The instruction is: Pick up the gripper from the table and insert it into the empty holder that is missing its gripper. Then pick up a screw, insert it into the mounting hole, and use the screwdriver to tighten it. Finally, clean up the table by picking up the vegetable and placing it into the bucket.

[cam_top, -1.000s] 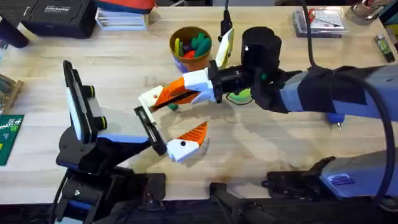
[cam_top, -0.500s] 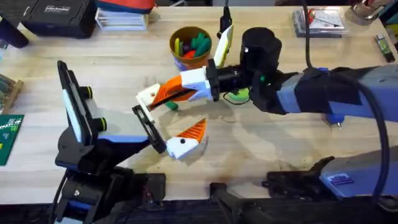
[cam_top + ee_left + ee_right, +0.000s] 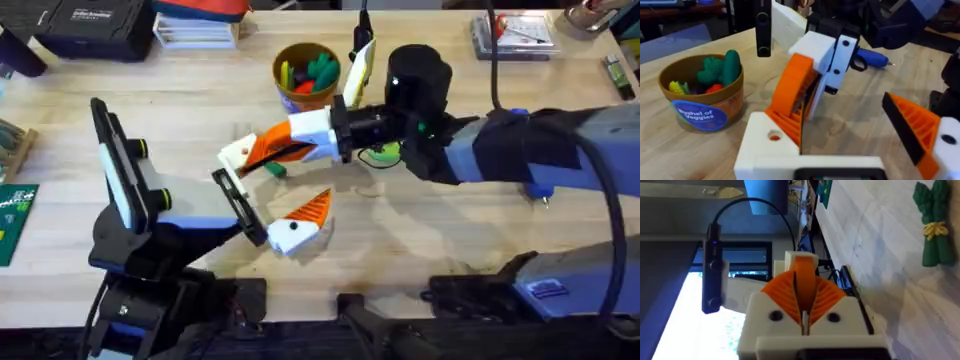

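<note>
My right gripper (image 3: 275, 148) reaches across the middle, shut on the orange ridged gripper (image 3: 268, 150). It holds that wedge against the white holder (image 3: 236, 156) on my left arm's far finger. In the left wrist view the orange gripper (image 3: 792, 95) leans on the holder (image 3: 765, 147). My left gripper (image 3: 272, 190) stands open, and its near finger carries its own orange pad (image 3: 312, 210). The green vegetable (image 3: 275, 171) lies on the table (image 3: 150, 110) just under the right gripper, and the vegetable (image 3: 934, 225) shows beyond the fingers in the right wrist view. The blue screwdriver (image 3: 540, 190) lies at the right. A screw is out of view.
The bucket (image 3: 307, 75), with toy veggies in it, stands behind the grippers. A bright green disc (image 3: 385, 155) lies under the right wrist. A black case (image 3: 95, 25), stacked papers and a small clear box (image 3: 515, 35) line the far edge. A green circuit board (image 3: 12, 215) lies at the left.
The right gripper has edged slightly left with the orange gripper, tighter against the holder. The left arm has shifted a little left too.
</note>
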